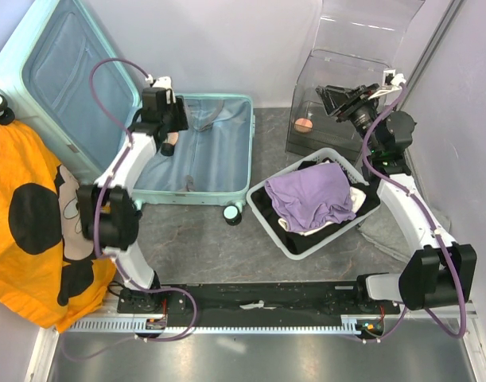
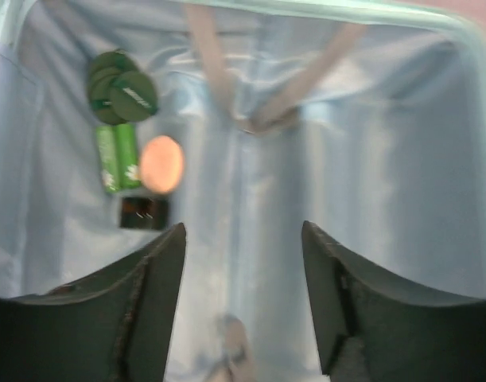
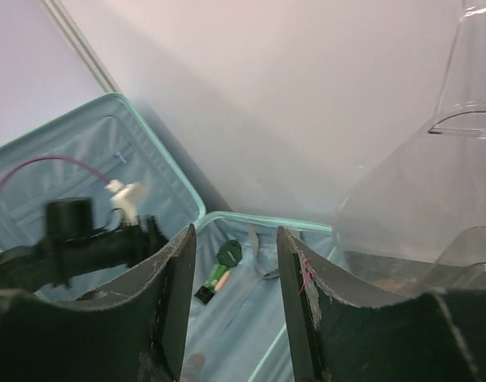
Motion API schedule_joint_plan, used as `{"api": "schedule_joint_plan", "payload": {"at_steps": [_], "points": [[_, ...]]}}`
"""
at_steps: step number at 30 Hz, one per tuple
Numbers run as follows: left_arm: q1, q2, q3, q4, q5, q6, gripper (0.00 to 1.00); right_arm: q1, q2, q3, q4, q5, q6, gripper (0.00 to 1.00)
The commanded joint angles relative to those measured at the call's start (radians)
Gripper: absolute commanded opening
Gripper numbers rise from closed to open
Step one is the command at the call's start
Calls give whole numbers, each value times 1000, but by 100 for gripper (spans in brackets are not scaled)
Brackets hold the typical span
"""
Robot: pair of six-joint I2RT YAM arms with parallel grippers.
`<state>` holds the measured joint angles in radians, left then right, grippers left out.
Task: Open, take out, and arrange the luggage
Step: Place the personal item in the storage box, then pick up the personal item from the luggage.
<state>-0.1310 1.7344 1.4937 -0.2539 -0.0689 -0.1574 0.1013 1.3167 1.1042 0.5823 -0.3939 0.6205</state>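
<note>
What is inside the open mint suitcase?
The suitcase holds grey straps, dark green discs, a green tube, a peach disc, a small black item. Left fingers cover part of the lining.

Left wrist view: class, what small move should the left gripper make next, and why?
Probably shift toward the green tube and lower over it. The left gripper hangs open and empty above the luggage lining, while the tube lies off to one side, outside its jaws.
</note>
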Motion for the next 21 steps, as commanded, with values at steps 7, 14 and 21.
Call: {"api": "schedule_joint_plan", "payload": {"at_steps": [7, 14, 21], "points": [[105, 450, 493, -222, 49, 111, 47, 41, -5, -10, 175, -88, 73, 51], [116, 606, 616, -289, 133, 124, 42, 57, 13, 16, 159, -85, 54, 50], [130, 646, 616, -303, 164, 111, 39, 74, 47, 37, 157, -85, 54, 50]]}}
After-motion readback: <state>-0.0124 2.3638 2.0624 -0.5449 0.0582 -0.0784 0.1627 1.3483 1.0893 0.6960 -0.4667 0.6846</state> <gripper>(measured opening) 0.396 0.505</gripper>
